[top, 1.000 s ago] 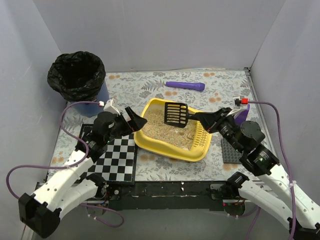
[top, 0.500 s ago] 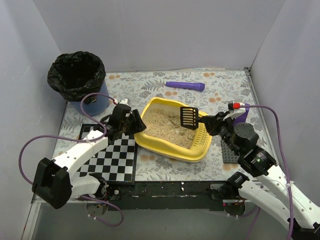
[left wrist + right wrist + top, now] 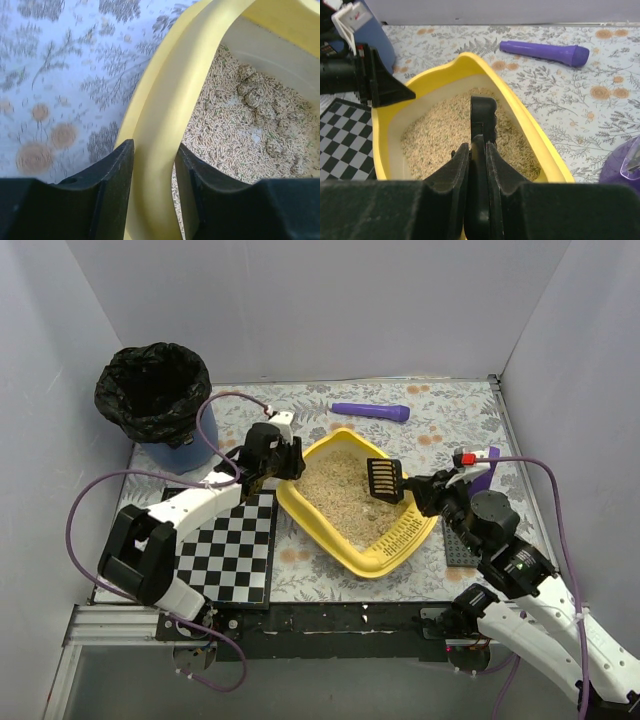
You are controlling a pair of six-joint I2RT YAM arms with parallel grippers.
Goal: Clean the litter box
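At the far left corner of the bench stands a blue bin [image 3: 190, 448] lined with a black bag [image 3: 153, 390]. A checkered mat [image 3: 225, 550] lies along the near edge, left of centre. Beyond the mat, the left gripper [image 3: 152, 155] pinches the litter box [image 3: 372, 562] by its left rim, one finger outside on the floral cloth side, the other inside against the litter [image 3: 235, 135]. The yellow box sits about mid-bench, skewed to the bench edges, its slotted strip toward the near right. Clumps [image 3: 252, 92] show in the litter near the far wall.

A black scoop [image 3: 384, 480] is over the right half of the box, with the right gripper [image 3: 475, 165] clamped on its handle. From these angles we cannot tell if the blade touches the litter. A purple cylinder [image 3: 370, 411] lies near the far edge, just beyond the box. A purple object [image 3: 483, 468] and a dark studded plate [image 3: 460, 540] sit by the right edge.
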